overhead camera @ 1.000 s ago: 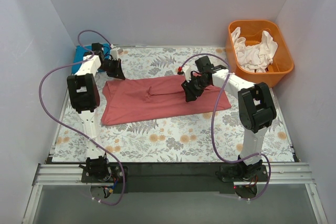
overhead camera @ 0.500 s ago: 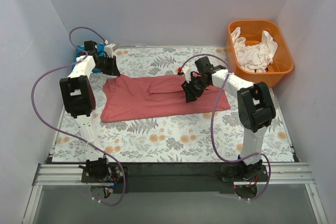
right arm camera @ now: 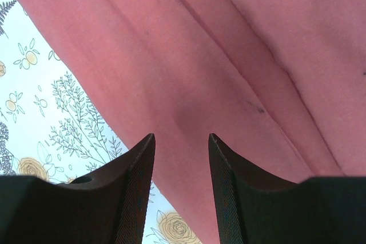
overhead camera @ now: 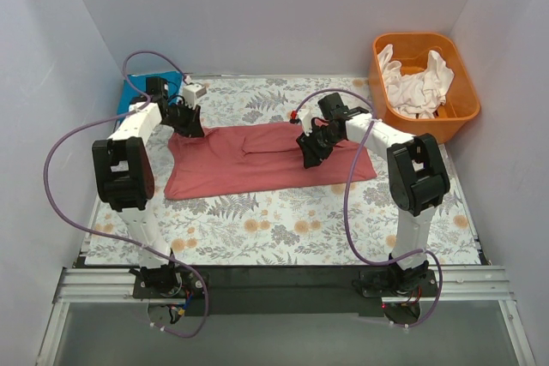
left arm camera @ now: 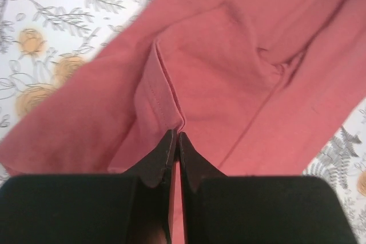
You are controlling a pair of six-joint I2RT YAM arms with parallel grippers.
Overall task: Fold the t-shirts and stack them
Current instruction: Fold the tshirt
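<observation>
The t-shirt [overhead camera: 257, 160] is plain salmon-red; the tablecloth [overhead camera: 283, 229] white with grey ferns, orange blooms; orange basket [overhead camera: 467, 111] (white cloths [overhead camera: 418, 85] inside).

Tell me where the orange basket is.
In the top view, the orange basket sits at the table's far right corner, holding white cloths.

The t-shirt [overhead camera: 249, 165] is spread across the middle of the table [overhead camera: 283, 229], with its length laid left to right. A basket [overhead camera: 446, 126] is set at the far right corner, beyond the t-shirt's right end, and crumpled shirts [overhead camera: 416, 83] are heaped in it. A folded cloth [overhead camera: 133, 90] is placed at the far left corner. The left gripper [overhead camera: 190, 126] is positioned at the t-shirt's far left corner, just before the folded cloth. The right gripper [overhead camera: 309, 153] is positioned over the t-shirt, right of its centre.
</observation>
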